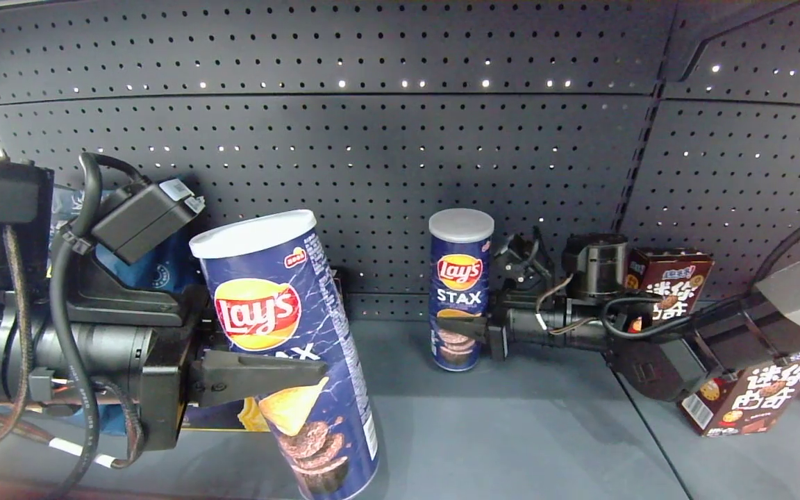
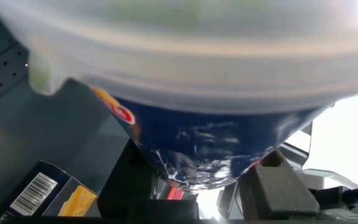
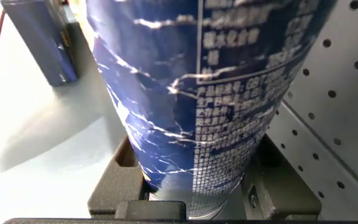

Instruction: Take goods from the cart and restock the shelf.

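A tall blue chip can (image 1: 289, 333) with a white lid hangs tilted over the shelf's front left, my left gripper (image 1: 306, 375) shut around its middle. In the left wrist view the can's lid (image 2: 185, 50) looms close, with the blue body (image 2: 197, 143) wedged between the dark fingers (image 2: 278, 193). A second, matching can (image 1: 460, 292) stands upright on the shelf floor (image 1: 525, 430) near the pegboard back wall. My right gripper (image 1: 466, 330) is shut on its lower half from the right. The right wrist view shows that can (image 3: 197, 93) between both fingers (image 3: 114, 186).
Brown cookie boxes stand at the right: one upright (image 1: 671, 281) behind the right arm, one tilted (image 1: 754, 396) in front of it. Blue packages (image 1: 157, 271) sit behind the left arm. The pegboard wall (image 1: 372, 153) closes the back. Open shelf floor lies between the two cans.
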Robot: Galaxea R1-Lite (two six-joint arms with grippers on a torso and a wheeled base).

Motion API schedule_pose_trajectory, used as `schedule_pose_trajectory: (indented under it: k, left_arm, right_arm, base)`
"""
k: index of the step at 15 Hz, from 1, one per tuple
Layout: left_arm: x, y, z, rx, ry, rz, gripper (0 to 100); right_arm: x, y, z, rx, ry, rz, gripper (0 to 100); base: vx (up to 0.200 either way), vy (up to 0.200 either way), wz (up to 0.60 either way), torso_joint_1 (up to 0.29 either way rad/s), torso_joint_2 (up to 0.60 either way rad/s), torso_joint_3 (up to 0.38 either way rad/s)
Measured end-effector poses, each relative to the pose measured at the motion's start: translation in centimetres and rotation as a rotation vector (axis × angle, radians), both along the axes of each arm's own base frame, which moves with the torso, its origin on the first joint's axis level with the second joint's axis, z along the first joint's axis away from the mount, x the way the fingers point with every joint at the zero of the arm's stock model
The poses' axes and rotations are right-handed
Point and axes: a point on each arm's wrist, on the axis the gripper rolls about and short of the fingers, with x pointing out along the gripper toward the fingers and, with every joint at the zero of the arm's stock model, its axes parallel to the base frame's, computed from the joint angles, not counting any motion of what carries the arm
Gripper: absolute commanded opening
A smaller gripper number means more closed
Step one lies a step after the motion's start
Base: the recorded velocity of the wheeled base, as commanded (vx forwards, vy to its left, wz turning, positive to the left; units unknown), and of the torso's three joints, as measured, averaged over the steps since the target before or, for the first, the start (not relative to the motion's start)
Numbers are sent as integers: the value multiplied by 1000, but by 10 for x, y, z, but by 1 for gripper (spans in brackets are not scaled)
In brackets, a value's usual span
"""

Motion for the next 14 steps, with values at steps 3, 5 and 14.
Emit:
schedule_pose_trajectory:
  k: [3,5,14]
  left_arm:
    - [0,0,0,0,-1,1,0]
    - [1,0,0,0,-1,1,0]
    - [0,0,0,-2,4,5,0]
  right_arm:
    - [-18,-9,-6,4,2,-1,0]
    - [-30,-15,-11,6,8,1,0]
    - [-85,-31,-13,70,24,31,0]
  base:
    - [0,0,0,0,0,0]
    - [0,0,0,0,0,0]
    - [0,0,0,0,0,0]
